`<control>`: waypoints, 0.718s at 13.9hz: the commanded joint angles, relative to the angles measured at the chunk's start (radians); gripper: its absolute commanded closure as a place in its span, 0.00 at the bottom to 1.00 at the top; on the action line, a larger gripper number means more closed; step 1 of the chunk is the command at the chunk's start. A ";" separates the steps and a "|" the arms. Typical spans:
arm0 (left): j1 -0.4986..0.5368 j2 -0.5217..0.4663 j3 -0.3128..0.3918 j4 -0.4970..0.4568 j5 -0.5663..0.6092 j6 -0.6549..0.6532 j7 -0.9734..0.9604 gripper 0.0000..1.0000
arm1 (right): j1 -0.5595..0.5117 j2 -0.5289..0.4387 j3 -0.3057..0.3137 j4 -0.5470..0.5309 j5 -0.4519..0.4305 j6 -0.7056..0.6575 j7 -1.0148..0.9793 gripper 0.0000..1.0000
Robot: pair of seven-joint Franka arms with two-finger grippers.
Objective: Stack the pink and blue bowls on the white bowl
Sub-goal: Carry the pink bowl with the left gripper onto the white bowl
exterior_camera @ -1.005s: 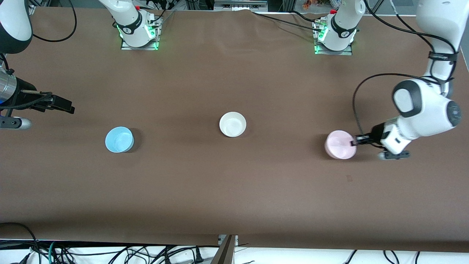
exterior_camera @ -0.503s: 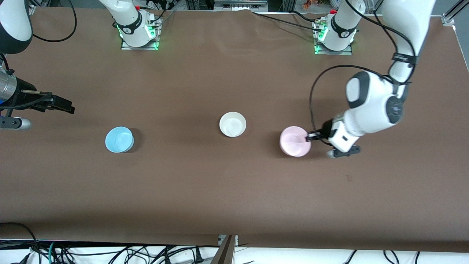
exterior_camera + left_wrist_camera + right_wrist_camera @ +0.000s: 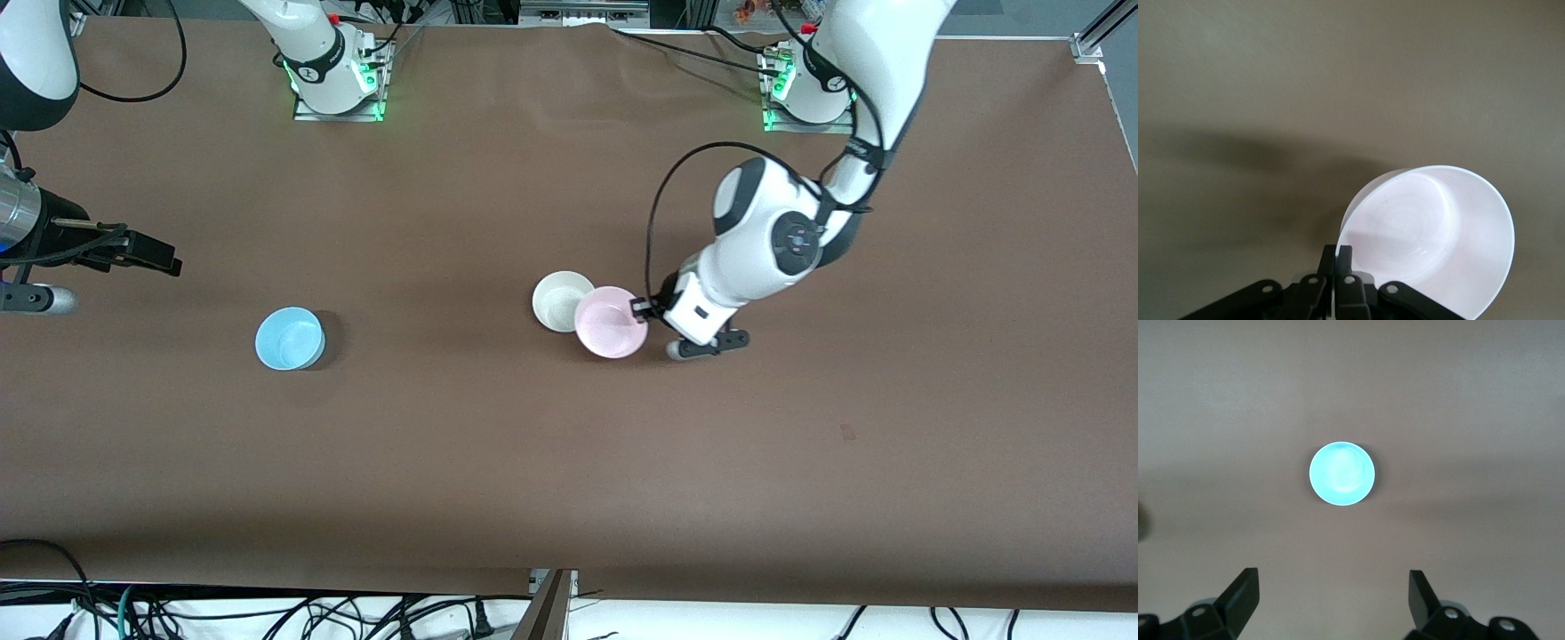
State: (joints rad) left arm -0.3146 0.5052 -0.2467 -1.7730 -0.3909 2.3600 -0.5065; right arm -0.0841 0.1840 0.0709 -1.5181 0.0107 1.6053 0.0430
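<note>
The left gripper (image 3: 637, 308) is pinched tight on the rim of the pink bowl (image 3: 610, 322), holding it in the air partly over the white bowl (image 3: 557, 300) in the middle of the table. The right gripper (image 3: 1331, 597) waits with its fingers wide apart, high over the table at the right arm's end, looking down at the blue bowl (image 3: 289, 338). The pink bowl is not lined up yet, so if it is let go now it could hit the white rim and tip off.

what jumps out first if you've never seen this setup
The left gripper is shut on the rim of the pink bowl, carried in the air and overlapping the edge of the white bowl at mid-table. The blue bowl sits alone toward the right arm's end, where the right gripper waits open.
</note>
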 commanded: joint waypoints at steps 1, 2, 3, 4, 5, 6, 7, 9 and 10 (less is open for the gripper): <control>-0.046 0.018 0.012 0.024 -0.009 0.002 -0.010 1.00 | -0.003 0.014 0.004 0.029 0.015 -0.004 0.008 0.01; -0.061 0.018 0.012 0.023 -0.009 0.001 -0.012 1.00 | -0.003 0.014 0.004 0.029 0.015 -0.004 0.008 0.01; -0.076 0.018 0.010 0.018 -0.009 0.001 -0.012 1.00 | -0.003 0.015 0.004 0.029 0.014 -0.004 0.008 0.01; -0.093 0.019 0.007 0.015 -0.009 0.001 -0.012 1.00 | -0.003 0.017 0.004 0.029 0.014 -0.004 0.008 0.01; -0.107 0.018 0.007 0.007 -0.008 0.001 -0.012 1.00 | -0.003 0.018 0.004 0.029 0.014 -0.001 0.008 0.01; -0.116 0.015 0.004 -0.002 -0.008 0.001 -0.012 1.00 | -0.003 0.025 0.004 0.029 0.017 0.008 0.008 0.01; -0.118 0.013 -0.015 -0.009 -0.008 0.001 -0.012 1.00 | -0.003 0.038 0.004 0.029 0.035 0.015 0.011 0.01; -0.118 0.013 -0.029 -0.017 -0.006 0.001 -0.011 1.00 | -0.002 0.086 0.003 0.029 0.072 0.074 0.011 0.01; -0.119 0.013 -0.031 -0.026 0.015 0.001 -0.010 1.00 | -0.002 0.112 0.003 0.027 0.075 0.112 0.009 0.01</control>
State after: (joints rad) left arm -0.4343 0.5221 -0.2738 -1.7861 -0.3905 2.3621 -0.5118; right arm -0.0840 0.2318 0.0709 -1.5185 0.0633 1.6693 0.0430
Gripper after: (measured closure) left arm 0.974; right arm 0.009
